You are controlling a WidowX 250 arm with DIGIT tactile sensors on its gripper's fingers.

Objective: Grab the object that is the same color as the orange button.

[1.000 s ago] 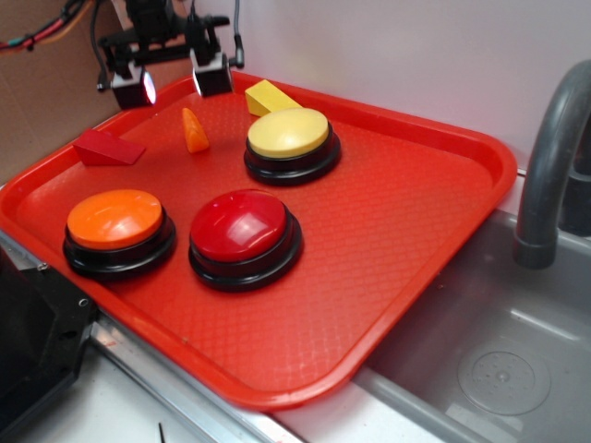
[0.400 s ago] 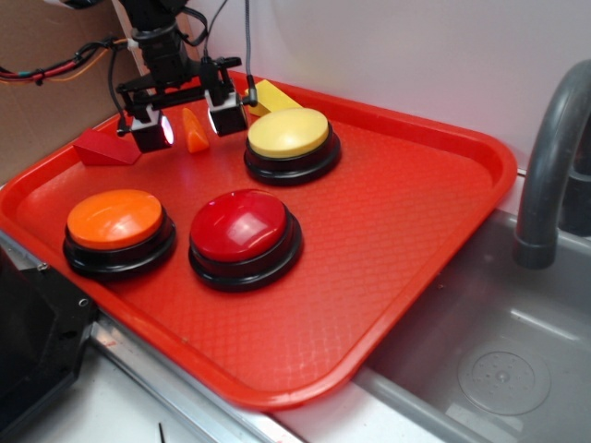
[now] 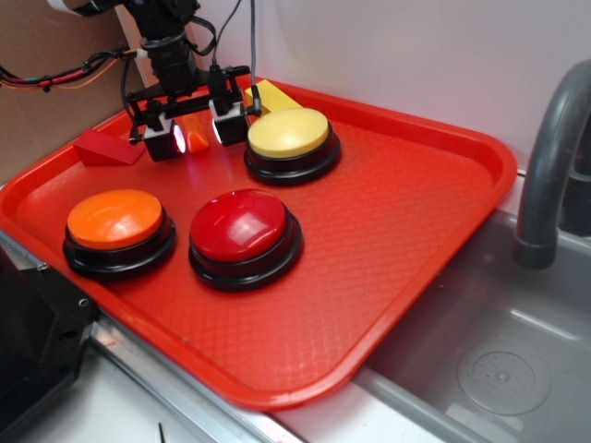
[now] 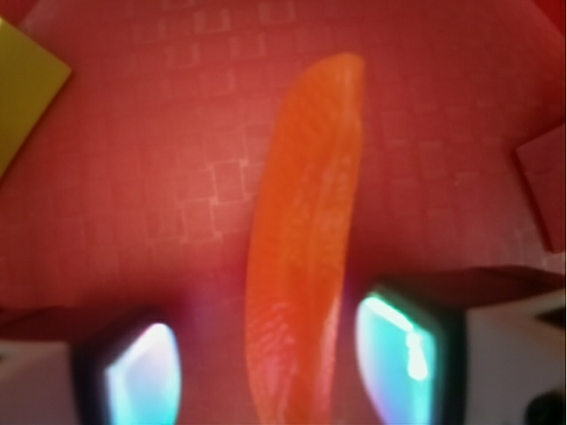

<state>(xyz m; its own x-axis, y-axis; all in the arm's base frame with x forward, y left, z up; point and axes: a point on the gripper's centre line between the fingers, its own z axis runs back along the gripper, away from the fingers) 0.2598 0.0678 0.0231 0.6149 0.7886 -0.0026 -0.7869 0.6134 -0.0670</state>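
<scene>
The pincer hangs low at the far left corner of the red tray, its two fingers spread to either side of the small orange block, which stands on the tray floor between them. That straddle makes sense: the block matches the orange button nearer the front left, so it is the piece to take, and its narrow width suits a pinch across the thin sides. In the wrist view the orange block runs as a long tapered sliver up the middle, with a pad just right of it and the other pad to the left with a wider gap; the jaws look open and not yet pressing, though the blur makes contact on the right side hard to rule out. The red wedge lies to the left and the yellow block behind the yellow button, both clear of the fingers. The red button sits well apart. Closing evenly looks like the next need, as the block sits off-centre toward the right pad.
</scene>
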